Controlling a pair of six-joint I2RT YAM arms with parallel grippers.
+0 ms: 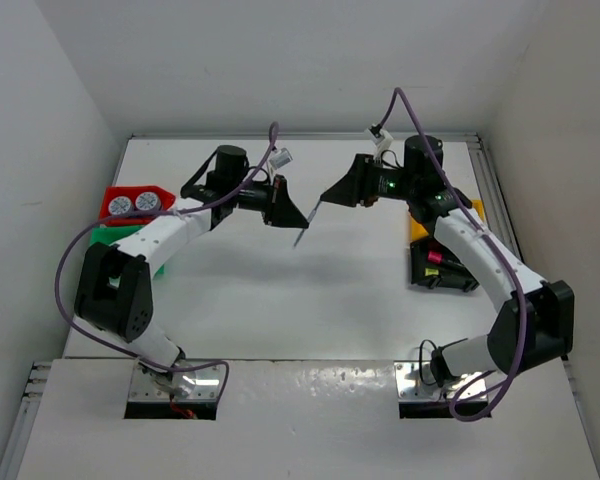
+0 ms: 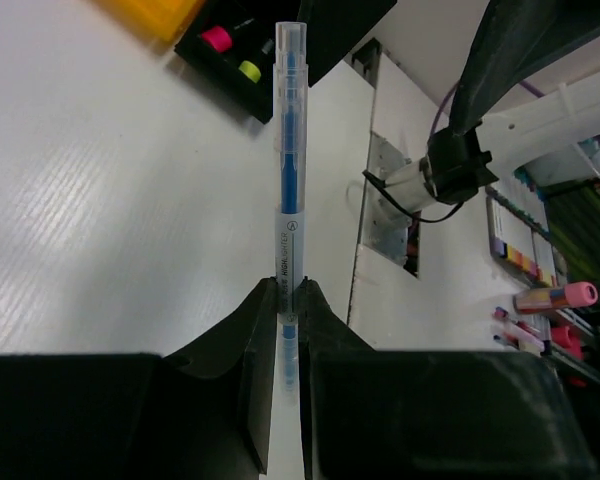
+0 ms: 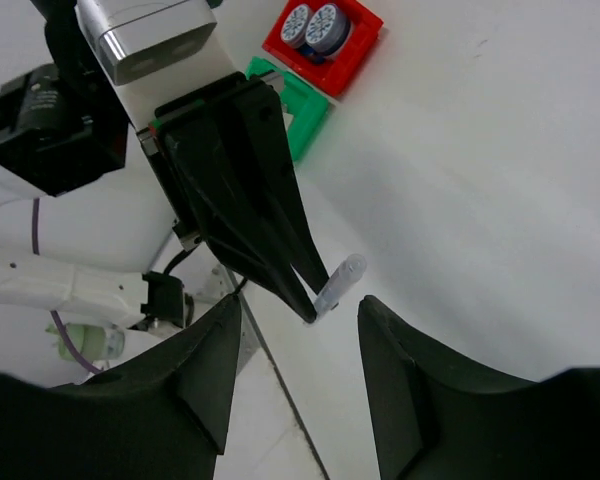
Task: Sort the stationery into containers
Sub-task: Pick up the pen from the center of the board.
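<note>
My left gripper (image 1: 298, 220) (image 2: 288, 285) is shut on a thin grey pen with a blue core (image 2: 289, 170) and holds it above the table's middle (image 1: 300, 240). My right gripper (image 1: 326, 197) (image 3: 300, 305) is open and faces it. The pen's free end (image 3: 342, 277) lies just ahead of the gap between the right fingers, not touching them. The red bin (image 1: 108, 200) (image 3: 360, 55) holds two blue-white tape rolls (image 1: 133, 203) (image 3: 315, 24). The green bin (image 1: 110, 238) (image 3: 302, 108) stands beside it. The black bin (image 1: 450, 283) (image 2: 205, 62) holds pink and yellow highlighters (image 2: 232, 54). The yellow-orange bin (image 1: 417, 228) (image 2: 155, 12) is behind it.
The red and green bins stand at the table's left edge (image 1: 92, 270), partly under the left arm. The yellow-orange and black bins stand at the right edge, partly under the right arm. White walls close in the back and both sides.
</note>
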